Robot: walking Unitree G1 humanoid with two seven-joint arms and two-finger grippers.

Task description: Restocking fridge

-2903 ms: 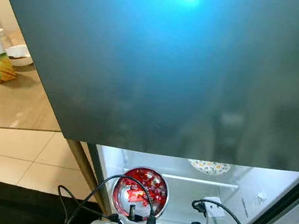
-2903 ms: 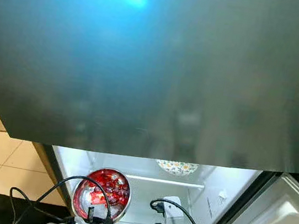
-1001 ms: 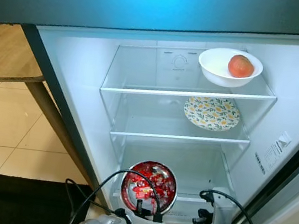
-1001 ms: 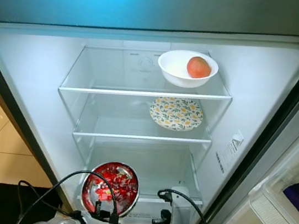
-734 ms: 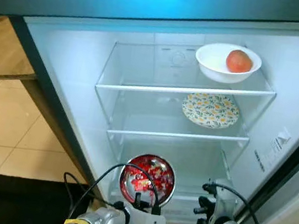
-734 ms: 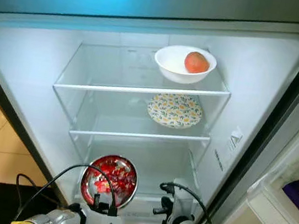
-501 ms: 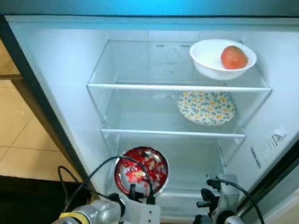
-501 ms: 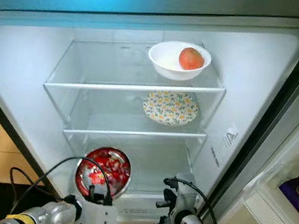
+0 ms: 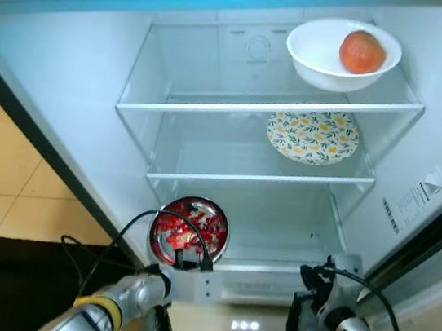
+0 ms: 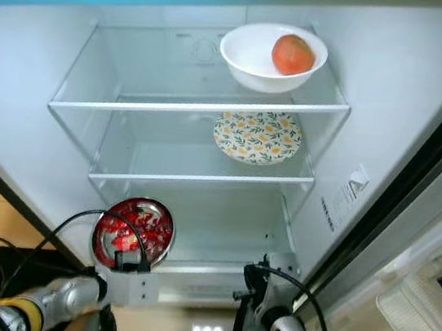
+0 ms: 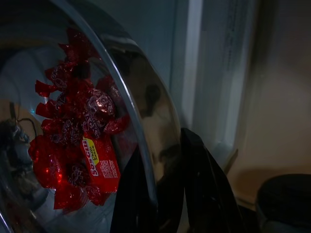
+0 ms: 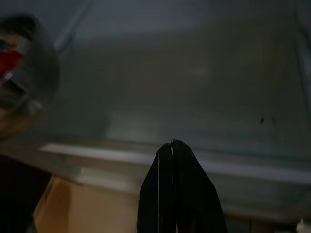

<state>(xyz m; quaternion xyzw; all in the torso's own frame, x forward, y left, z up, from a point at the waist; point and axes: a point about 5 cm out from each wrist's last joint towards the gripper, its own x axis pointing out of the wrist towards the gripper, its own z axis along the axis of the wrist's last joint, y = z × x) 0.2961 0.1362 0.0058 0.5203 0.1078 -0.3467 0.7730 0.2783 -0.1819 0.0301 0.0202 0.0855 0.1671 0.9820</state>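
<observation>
From the head, the fridge [image 9: 64,110] now stands fully in sight where its door filled the frame before, so loading can begin. The left hand [image 9: 183,259] holds the bowl of sweets [image 9: 190,228] low before the bottom shelf, mouth tilted toward the camera.

Left wrist: fingers [image 11: 131,194] clamp the bowl's rim.

Right wrist: the right hand [image 12: 172,145] is pressed together, empty.

Above the jaws, both shelves lie bare leftward; a white bowl [image 9: 342,55] and patterned plate [image 9: 312,135] block their right ends.
</observation>
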